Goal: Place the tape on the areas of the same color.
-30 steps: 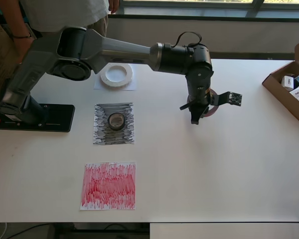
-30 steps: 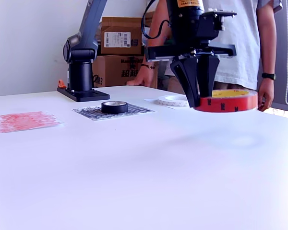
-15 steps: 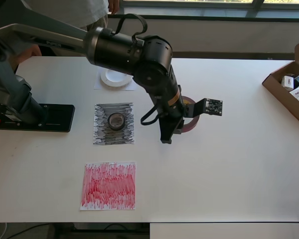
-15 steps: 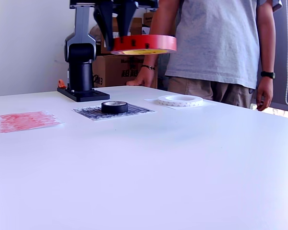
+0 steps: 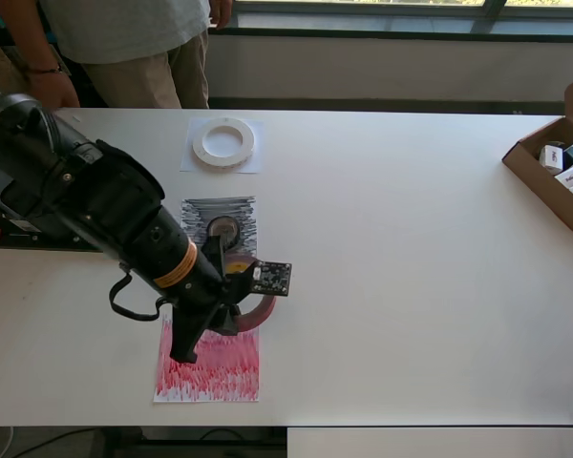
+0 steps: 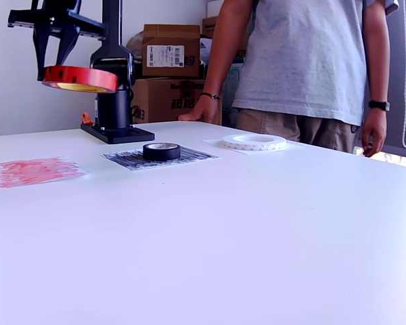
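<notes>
In the exterior view, the red sheet lies flat at the left of the white table, nearer the camera than the other sheets. High above it the gripper hangs in the air with its two dark fingers pointing down, clamped on the rim of the red roll. The roll is held roughly level, slightly tilted, its yellowish underside showing, well clear of the table.

To the right and farther back, the black-grey sheet carries the small black roll at its middle. Farther right again, the white ring rests on the white sheet. A person in a grey shirt stands behind the table at the right.

In the overhead view, the arm reaches in from the left and covers much of the red roll, whose curved edge shows over the upper right corner of the red sheet. The black roll sits on the black-grey sheet just beyond it, and the white ring lies on the white sheet at the far side. An open cardboard box of small packages stands at the far right edge.
</notes>
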